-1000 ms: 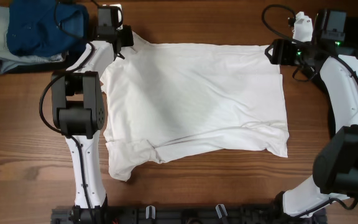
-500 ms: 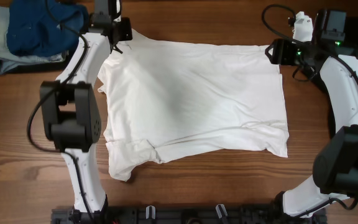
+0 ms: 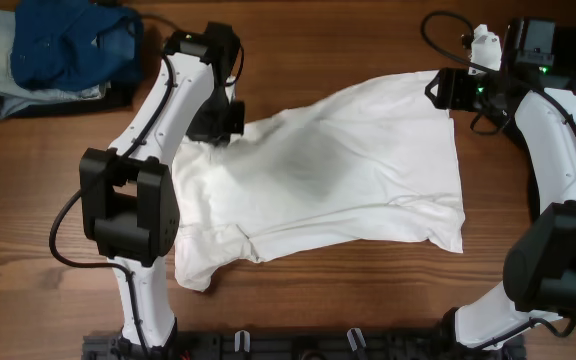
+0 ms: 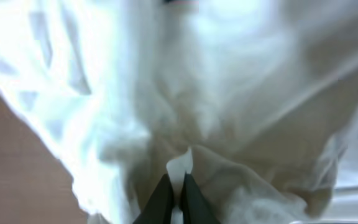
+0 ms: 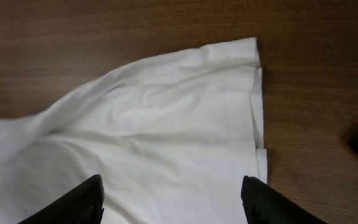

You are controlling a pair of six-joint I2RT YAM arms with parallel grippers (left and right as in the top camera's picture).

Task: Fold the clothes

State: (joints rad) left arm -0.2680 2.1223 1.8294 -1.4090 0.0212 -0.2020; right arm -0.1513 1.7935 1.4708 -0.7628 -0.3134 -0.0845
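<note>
A large white shirt lies spread on the wooden table; it shows plain white, with no print visible. My left gripper is shut on a pinch of the shirt's upper-left part, held over the cloth; in the left wrist view the fingers clamp a white fold. My right gripper is open and empty above the shirt's top-right corner, its fingers spread wide. No black garment with a logo is visible.
A pile of blue and light denim garments sits at the table's far-left corner. A black rail runs along the front edge. Bare wood lies right of the shirt's hem.
My left gripper has moved from the far-left corner toward the middle, dragging the shirt's upper-left corner over the cloth; the top edge now slants. The right arm has not moved.
</note>
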